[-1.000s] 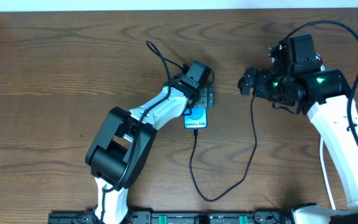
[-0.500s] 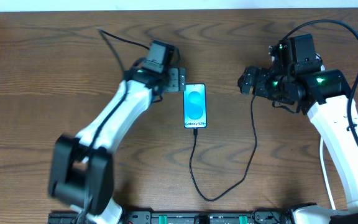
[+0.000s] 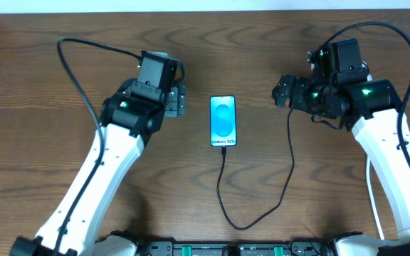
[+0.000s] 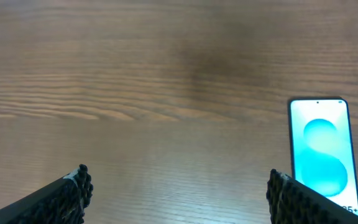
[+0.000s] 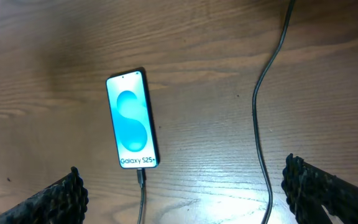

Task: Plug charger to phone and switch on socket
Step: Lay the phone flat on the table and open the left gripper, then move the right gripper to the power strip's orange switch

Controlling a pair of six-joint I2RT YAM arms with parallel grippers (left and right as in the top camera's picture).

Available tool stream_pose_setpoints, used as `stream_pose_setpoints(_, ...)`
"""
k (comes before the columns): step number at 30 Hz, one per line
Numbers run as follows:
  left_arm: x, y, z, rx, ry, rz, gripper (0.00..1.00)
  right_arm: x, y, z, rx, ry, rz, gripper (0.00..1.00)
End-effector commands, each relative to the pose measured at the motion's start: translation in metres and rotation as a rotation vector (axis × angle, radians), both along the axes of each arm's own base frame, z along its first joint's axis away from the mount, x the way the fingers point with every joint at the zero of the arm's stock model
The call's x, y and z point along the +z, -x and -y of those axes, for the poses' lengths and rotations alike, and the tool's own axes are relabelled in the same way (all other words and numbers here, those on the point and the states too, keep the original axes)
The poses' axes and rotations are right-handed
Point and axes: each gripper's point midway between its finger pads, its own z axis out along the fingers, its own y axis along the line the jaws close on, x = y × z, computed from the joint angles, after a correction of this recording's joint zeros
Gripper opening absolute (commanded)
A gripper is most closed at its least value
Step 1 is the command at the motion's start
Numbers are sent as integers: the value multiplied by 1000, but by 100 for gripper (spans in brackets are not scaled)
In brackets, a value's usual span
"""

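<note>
The phone (image 3: 223, 121) lies flat mid-table, its blue screen up. The charger (image 3: 290, 163), a thin black cable, has its plug tip (image 3: 223, 150) in the phone's bottom edge; it loops toward the front and runs up to under my right arm. My left gripper (image 3: 179, 102) is open and empty, left of the phone. My right gripper (image 3: 282, 94) is open and empty, right of the phone. The left wrist view shows the phone (image 4: 321, 155) beside the right finger (image 4: 294, 202). The right wrist view shows the phone (image 5: 132, 121), plug (image 5: 141, 177) and cable (image 5: 261, 124). The socket is not in view.
The wooden table (image 3: 48, 85) runs to a pale far edge (image 3: 191, 6). A thicker black robot cable (image 3: 84, 50) arcs over the table left of my left arm. The arm bases (image 3: 226, 249) line the front edge.
My left arm has swung left, off the phone, and its gripper now sits beside it. The phone's whole screen shows. The right arm and the cable have not moved.
</note>
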Motion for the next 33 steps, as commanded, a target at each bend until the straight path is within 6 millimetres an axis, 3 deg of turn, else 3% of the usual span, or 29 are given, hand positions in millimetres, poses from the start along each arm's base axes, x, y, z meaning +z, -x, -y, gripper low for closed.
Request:
stream_pose_setpoints(1, 13, 1, -10, 18, -38, 40, 91, 2, 1, -1, 16, 5, 12, 99)
stream_pose_setpoints(23, 13, 1, -10, 18, -38, 39, 91, -1, 5, 2, 8, 22, -6, 99)
stream_pose_setpoints(28, 13, 1, -10, 18, -37, 39, 92, 5, -3, 4, 58, 40, 45, 99)
stream_pose_setpoints(33, 13, 1, -10, 18, -37, 39, 91, 19, -5, 20, 87, 19, 60, 99)
